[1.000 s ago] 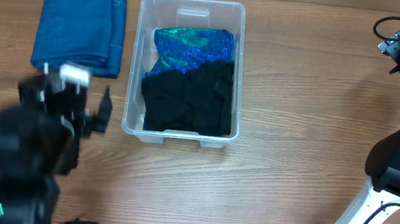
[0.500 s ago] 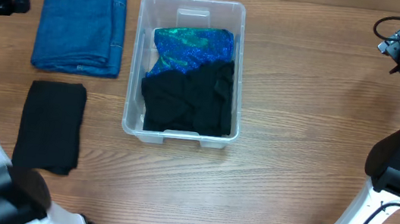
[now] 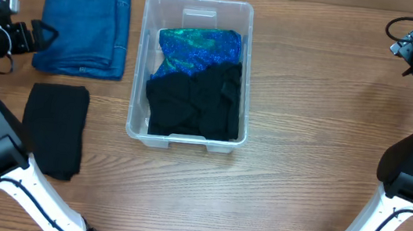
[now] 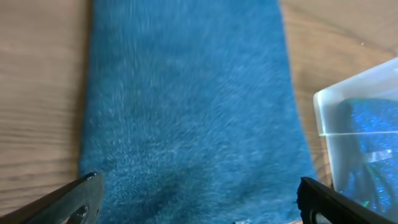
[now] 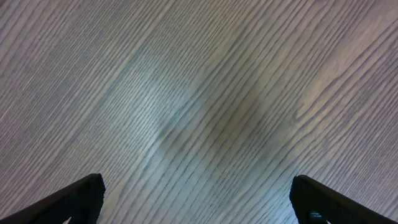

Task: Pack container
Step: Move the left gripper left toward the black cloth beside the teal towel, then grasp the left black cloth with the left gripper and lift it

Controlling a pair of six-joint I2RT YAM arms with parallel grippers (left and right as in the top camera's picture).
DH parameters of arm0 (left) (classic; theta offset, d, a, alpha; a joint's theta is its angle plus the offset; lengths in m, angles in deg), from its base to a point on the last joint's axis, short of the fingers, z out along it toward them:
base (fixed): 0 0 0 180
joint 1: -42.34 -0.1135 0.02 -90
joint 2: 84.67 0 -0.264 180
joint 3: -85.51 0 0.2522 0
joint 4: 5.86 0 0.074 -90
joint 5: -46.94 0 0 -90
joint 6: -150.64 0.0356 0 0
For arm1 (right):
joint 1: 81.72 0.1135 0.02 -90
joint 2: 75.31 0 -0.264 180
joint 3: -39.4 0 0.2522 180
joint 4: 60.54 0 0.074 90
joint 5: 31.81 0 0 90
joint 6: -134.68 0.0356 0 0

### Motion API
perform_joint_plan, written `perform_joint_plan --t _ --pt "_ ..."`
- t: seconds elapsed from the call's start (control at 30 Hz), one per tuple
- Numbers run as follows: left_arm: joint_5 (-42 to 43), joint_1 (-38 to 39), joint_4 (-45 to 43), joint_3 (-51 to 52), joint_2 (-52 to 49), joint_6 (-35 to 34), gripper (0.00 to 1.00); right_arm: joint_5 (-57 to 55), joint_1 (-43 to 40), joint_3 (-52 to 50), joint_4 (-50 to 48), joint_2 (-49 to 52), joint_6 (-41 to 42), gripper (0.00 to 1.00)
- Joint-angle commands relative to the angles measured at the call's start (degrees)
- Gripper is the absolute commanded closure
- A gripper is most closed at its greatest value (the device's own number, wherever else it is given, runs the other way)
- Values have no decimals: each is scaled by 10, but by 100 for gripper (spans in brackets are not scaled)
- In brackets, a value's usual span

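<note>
container right of the left fingers, towel between

the container point(image 3: 192, 70) sat mid-table, well right of the left gripper point(image 3: 46, 35). the blue towel point(image 3: 84, 21) lay between them, and the wide-spread fingers pointed right at the towel's left edge. counted: one container, one towel, one black cloth point(image 3: 53, 128) on the table, and one shiny blue cloth point(image 3: 199, 47) and one black bundle point(image 3: 192, 106) inside the container. the left arm reached along the far left. the right gripper point(image 5: 196, 199) hung wide over bare wood, far right.
</note>
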Motion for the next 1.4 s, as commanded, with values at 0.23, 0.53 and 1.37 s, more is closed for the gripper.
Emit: perform_joint_plan --t 0.23,0.53,1.37 --pt "-128 0 11 -10 -43 -47 0 -8 -2 1 -2 -1 3 0" --pt "-126 1 9 -10 -58 -39 0 -8 -2 1 -2 -1 3 0" --pt "-274 -59 366 -56 66 10 0 -8 -2 1 -2 -1 3 0"
